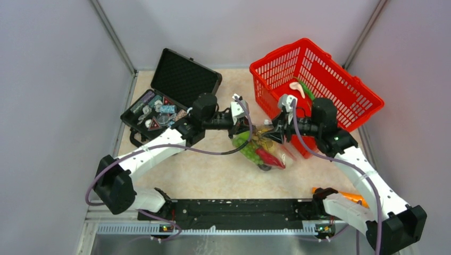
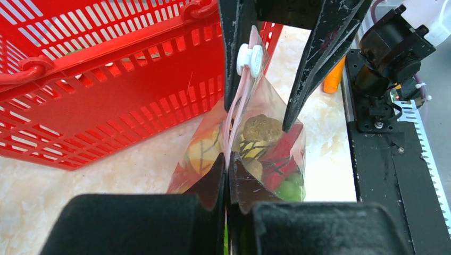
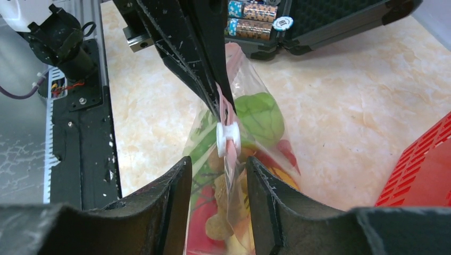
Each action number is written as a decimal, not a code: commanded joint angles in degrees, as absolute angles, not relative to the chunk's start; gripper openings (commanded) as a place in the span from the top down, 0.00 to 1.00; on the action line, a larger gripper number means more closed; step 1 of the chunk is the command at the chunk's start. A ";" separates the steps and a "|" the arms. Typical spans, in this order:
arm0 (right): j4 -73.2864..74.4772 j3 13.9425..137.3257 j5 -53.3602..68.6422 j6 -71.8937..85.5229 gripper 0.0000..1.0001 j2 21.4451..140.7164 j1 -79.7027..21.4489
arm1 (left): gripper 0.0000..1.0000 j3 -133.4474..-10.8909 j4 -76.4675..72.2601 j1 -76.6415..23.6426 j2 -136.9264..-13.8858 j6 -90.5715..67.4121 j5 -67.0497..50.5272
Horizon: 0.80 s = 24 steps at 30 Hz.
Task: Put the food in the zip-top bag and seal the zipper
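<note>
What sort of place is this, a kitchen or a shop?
Probably a robot test booth: plain walls box in a small table, two arms are bolted at its edge, and the bag holds toy food.

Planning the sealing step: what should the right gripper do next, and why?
Probably close the right gripper on the white slider: its jaws stand open either side of the zipper there, while the left gripper pinches it farther along.

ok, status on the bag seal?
Left gripper shut on pale pink zipper strip of clear crinkly plastic bag, toy food inside. Right gripper open, straddling strip by round white slider. Red plastic basket alongside, not blocking.
</note>
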State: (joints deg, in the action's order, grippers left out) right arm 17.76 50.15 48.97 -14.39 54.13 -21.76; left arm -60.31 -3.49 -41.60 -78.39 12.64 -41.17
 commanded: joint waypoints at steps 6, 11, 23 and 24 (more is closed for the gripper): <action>6.23 50.74 51.45 -10.38 0.65 56.27 -23.29 | 1.00 -59.63 -9.10 -42.20 -75.00 12.03 -42.39; 6.55 49.96 52.73 -10.86 0.97 56.74 -23.37 | 1.00 -58.84 -9.26 -42.23 -74.07 12.04 -41.35; 5.91 47.65 54.00 -11.88 0.76 56.41 -23.36 | 1.00 -57.54 -11.61 -42.19 -73.27 11.27 -40.70; 5.67 47.45 54.32 -11.87 0.80 56.35 -23.32 | 1.00 -57.44 -11.72 -42.19 -73.14 11.32 -40.65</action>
State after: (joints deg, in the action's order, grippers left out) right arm 8.12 47.72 52.23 -11.35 56.77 -22.79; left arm -57.52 -5.65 -42.04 -76.20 11.88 -40.64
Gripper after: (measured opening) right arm 0.242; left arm 0.004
